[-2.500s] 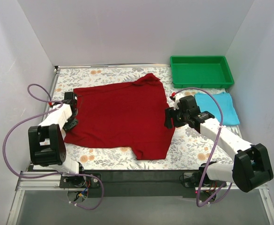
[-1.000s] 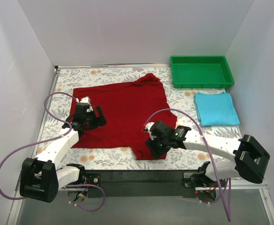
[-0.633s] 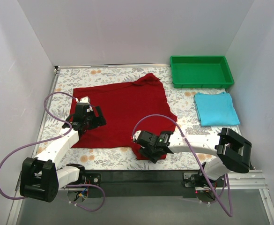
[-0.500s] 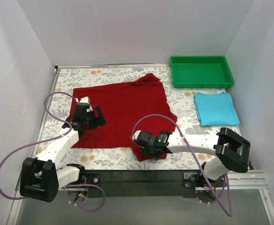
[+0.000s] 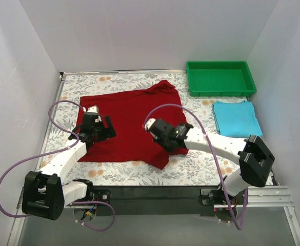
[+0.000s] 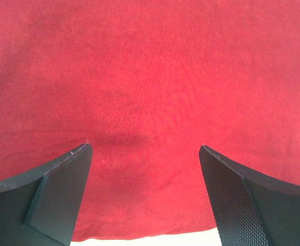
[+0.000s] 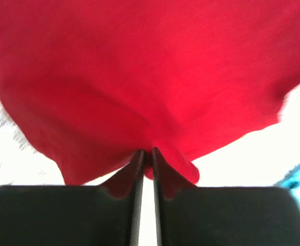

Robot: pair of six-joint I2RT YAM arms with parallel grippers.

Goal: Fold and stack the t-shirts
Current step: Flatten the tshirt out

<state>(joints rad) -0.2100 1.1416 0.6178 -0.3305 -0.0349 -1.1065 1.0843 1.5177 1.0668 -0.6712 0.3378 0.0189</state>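
Green plastic tray [image 5: 221,79] at far rt corner, on floral tablecloth [image 5: 201,164].

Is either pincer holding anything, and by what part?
The right pincer pinches the red shirt by its near right edge; the left pincer holds nothing.

Enclosure: plain white back wall [image 5: 139,31], left wall [image 5: 16,77] and right wall [image 5: 288,77], evenly lit, shadows soft. Table covered by a floral tablecloth [image 5: 191,171]; green tray [image 5: 220,63] in the far right corner. Black strip [image 5: 155,192] and metal rail [image 5: 42,190] along the near edge, grey floor [image 5: 155,225] below.
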